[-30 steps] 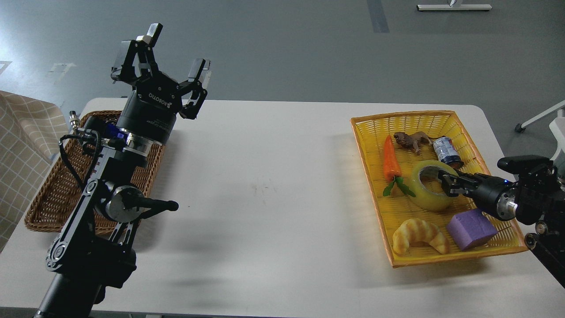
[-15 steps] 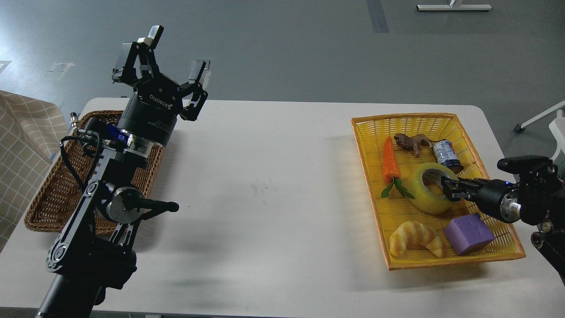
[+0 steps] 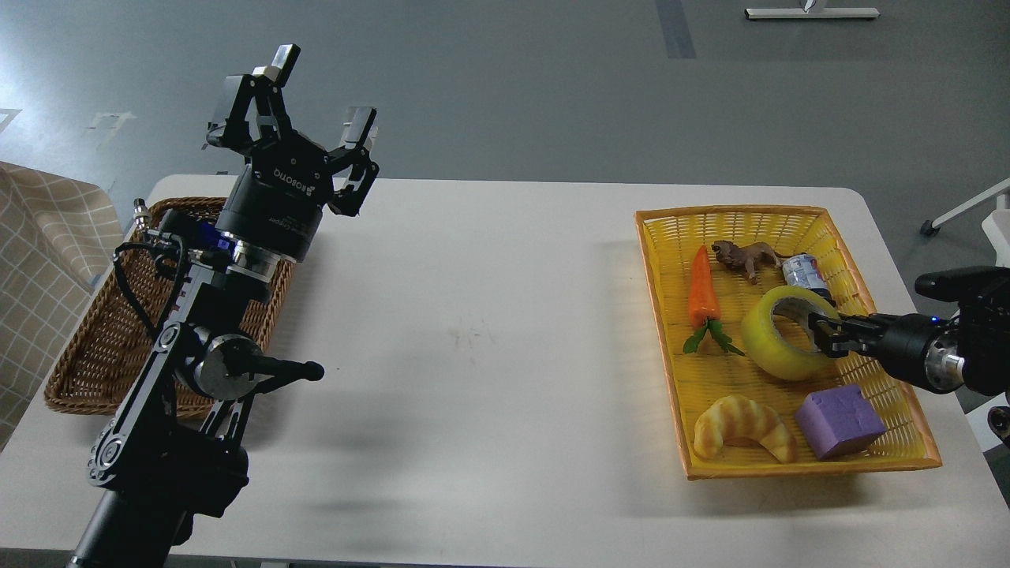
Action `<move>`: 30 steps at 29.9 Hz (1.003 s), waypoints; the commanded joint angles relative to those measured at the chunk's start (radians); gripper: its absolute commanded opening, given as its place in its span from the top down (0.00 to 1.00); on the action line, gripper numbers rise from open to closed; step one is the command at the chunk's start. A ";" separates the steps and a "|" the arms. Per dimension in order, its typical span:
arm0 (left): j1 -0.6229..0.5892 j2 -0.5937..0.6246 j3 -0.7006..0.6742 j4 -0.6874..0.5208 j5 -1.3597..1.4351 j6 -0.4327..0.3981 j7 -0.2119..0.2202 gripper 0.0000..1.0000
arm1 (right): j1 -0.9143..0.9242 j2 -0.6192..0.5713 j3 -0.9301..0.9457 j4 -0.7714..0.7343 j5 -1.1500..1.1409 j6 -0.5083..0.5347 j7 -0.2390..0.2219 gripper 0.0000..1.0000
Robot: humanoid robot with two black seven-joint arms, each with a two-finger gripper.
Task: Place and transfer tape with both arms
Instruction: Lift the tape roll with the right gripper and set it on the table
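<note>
Table (image 3: pixel 505 331) first: a white top running the width of my view, with a brown wicker basket (image 3: pixel 95 347) at its left end and a yellow plastic basket (image 3: pixel 789 465) at its right. My left arm rises in front of the wicker basket, and the left gripper (image 3: pixel 304 91) points up and away over the table's far edge, its two fingers spread wide apart with nothing between them. The tape (image 3: pixel 777 335) sits in the middle of the yellow basket, tipped up on its edge so the core hole faces up and toward my right arm. The right gripper (image 3: pixel 821 335) comes in low from the right, and its tips are at the roll's near rim, seemingly pinching the wall with one finger inside the core; it is seen dark and end-on, so I cannot tell whether it has closed. The right arm is plainly the nearer one, the left being well apart across the table. I judge the pickup step is in hand, and the lift depends on that rim grip being firm. Around the roll lie a purple foam block (image 3: pixel 840 420), a croissant (image 3: pixel 742 426), a toy carrot (image 3: pixel 702 296), a brown animal figure (image 3: pixel 746 256) and a small blue-and-white can (image 3: pixel 803 272) whose label I cannot read. The only legible writing is ROBOTIQ on the left gripper's body.
</note>
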 commanded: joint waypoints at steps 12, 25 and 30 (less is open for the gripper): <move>-0.002 -0.005 0.004 0.004 0.000 0.009 0.003 0.02 | 0.149 0.009 -0.015 0.113 0.007 0.029 0.000 0.85; -0.005 0.000 0.001 0.007 -0.001 0.012 0.002 0.02 | 0.441 0.320 -0.385 0.006 -0.068 0.064 -0.003 0.86; -0.005 0.004 -0.003 0.007 -0.001 0.009 0.000 0.02 | 0.512 0.448 -0.451 -0.068 -0.076 0.064 -0.006 0.85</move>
